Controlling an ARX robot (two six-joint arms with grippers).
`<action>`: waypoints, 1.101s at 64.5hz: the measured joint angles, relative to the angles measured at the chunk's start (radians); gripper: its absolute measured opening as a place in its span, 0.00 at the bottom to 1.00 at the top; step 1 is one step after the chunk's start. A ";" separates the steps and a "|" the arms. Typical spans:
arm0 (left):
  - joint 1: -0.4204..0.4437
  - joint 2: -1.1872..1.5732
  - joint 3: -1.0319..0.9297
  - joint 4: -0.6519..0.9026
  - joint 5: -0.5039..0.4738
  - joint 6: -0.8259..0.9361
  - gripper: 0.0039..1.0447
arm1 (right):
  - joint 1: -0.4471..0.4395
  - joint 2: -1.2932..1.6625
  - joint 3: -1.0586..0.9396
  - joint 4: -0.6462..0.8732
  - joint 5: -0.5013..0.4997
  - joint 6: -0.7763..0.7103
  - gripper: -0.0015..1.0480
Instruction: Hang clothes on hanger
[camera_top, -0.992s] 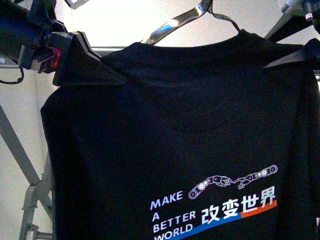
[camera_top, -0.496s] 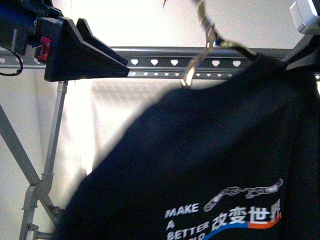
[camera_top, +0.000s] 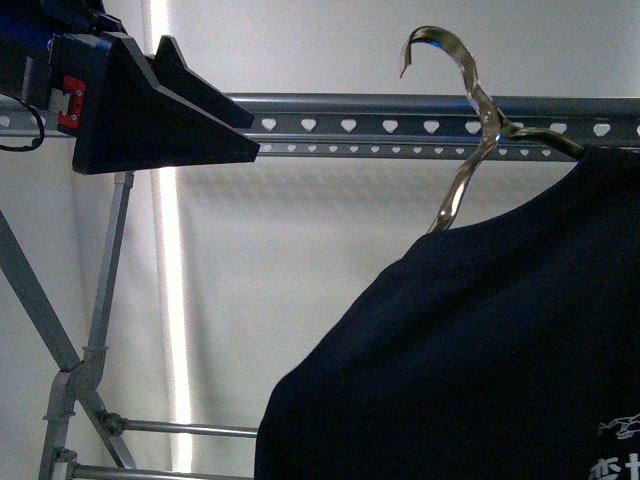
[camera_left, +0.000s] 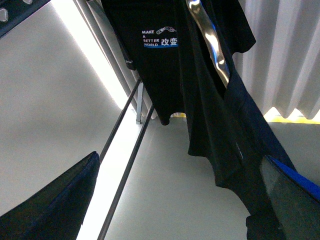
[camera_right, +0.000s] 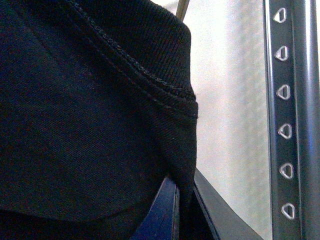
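Observation:
The black T-shirt (camera_top: 480, 360) hangs tilted on a thin shiny coat hanger (camera_top: 465, 150) at the right of the front view, with only a bit of white print showing at the bottom edge. The hook rises in front of the rack's heart-punched rail (camera_top: 350, 125). My left gripper (camera_top: 235, 130) is open and empty at the upper left, level with the rail and apart from the shirt. In the left wrist view its gripper (camera_left: 175, 210) is wide open, with the shirt (camera_left: 210, 100) beyond it. My right gripper (camera_right: 182, 212) is shut on a fold of the shirt (camera_right: 90, 110) below its collar seam, beside the rail (camera_right: 287, 100).
The rack's slanted grey legs (camera_top: 90, 330) and low cross bars (camera_top: 180, 430) stand at the left. In the left wrist view, thin rack bars (camera_left: 125, 140) run below and a pale pleated curtain (camera_left: 285, 60) hangs behind the shirt. A bright wall lies behind the rack.
My left gripper has let go of the shirt's shoulder and lifted slightly. The shirt has swung down and to the right, uncovering the rail and the hanger hook.

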 joint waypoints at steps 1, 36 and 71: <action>0.000 0.000 0.000 0.000 0.000 0.000 0.94 | -0.003 -0.003 0.000 -0.003 0.003 0.002 0.04; 0.002 -0.097 -0.356 1.312 -0.466 -1.423 0.94 | -0.135 -0.063 -0.080 0.033 0.209 0.206 0.04; -0.012 -0.177 -0.408 1.365 -0.486 -1.527 0.94 | -0.185 -0.062 -0.038 -0.194 0.216 0.631 0.04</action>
